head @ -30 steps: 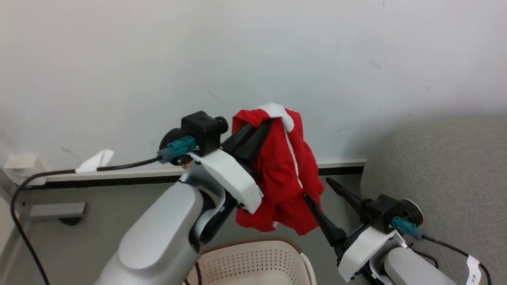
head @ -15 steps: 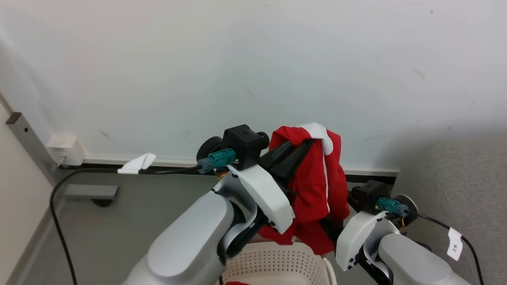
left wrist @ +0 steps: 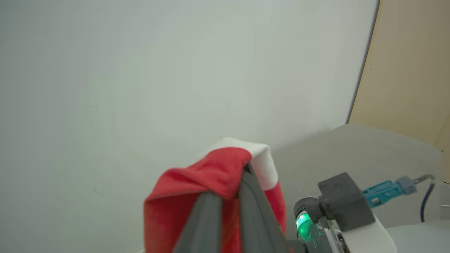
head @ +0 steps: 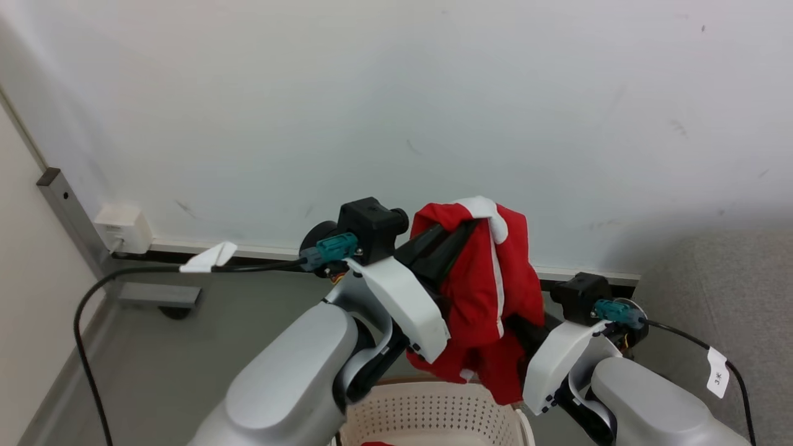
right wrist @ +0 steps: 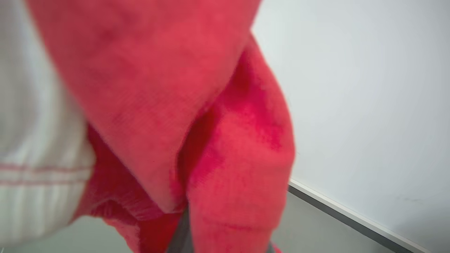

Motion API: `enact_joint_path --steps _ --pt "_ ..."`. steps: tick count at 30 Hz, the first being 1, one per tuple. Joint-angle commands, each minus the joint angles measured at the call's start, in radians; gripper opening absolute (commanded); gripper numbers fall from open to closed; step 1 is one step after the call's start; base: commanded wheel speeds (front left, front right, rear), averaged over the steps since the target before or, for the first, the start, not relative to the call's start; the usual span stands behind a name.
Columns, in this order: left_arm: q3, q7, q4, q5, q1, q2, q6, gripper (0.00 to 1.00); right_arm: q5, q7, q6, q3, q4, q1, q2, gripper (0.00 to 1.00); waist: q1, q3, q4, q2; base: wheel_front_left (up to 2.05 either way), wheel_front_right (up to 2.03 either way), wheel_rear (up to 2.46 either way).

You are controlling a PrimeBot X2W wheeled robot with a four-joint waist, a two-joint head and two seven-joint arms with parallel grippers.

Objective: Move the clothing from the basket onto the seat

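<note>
Head view: the left pincer is pressed together on the top fold of the red clothing, which hangs in the air above the basket. The right pincer pinches its lower folds. The grey seat stands at the right, apart from it.
</note>
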State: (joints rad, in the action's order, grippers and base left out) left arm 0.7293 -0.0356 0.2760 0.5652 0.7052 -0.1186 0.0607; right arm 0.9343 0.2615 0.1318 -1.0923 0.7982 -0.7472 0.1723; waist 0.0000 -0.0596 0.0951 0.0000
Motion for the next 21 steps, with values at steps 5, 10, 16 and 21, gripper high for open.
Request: enact_joint_path --steps 5,10,16,21 --pt "-0.023 -0.019 0.001 0.018 -0.029 -0.026 -0.017 0.0 -0.048 0.004 -0.002 0.066 -0.076 0.043 0.036 0.0 0.0 -0.005 -0.035 0.0 0.0 0.0 0.0" --pt "-0.027 -0.021 -0.005 0.021 -0.041 -0.039 -0.026 0.0 -0.091 0.004 -0.002 0.154 -0.148 0.081 0.055 0.0 0.0 -0.006 -0.058 0.0 0.0 0.0 0.0" --pt "-0.031 -0.027 -0.005 0.041 -0.073 -0.051 -0.033 0.0 -0.152 0.004 -0.002 0.291 -0.255 0.15 0.07 0.0 0.0 -0.006 -0.09 0.0 0.0 0.0 0.0" --pt "-0.034 -0.028 -0.004 0.047 -0.096 -0.07 -0.04 0.06 -0.196 0.004 -0.002 0.394 -0.347 0.192 0.068 0.0 0.0 0.0 -0.123 0.0 0.0 0.0 0.0"
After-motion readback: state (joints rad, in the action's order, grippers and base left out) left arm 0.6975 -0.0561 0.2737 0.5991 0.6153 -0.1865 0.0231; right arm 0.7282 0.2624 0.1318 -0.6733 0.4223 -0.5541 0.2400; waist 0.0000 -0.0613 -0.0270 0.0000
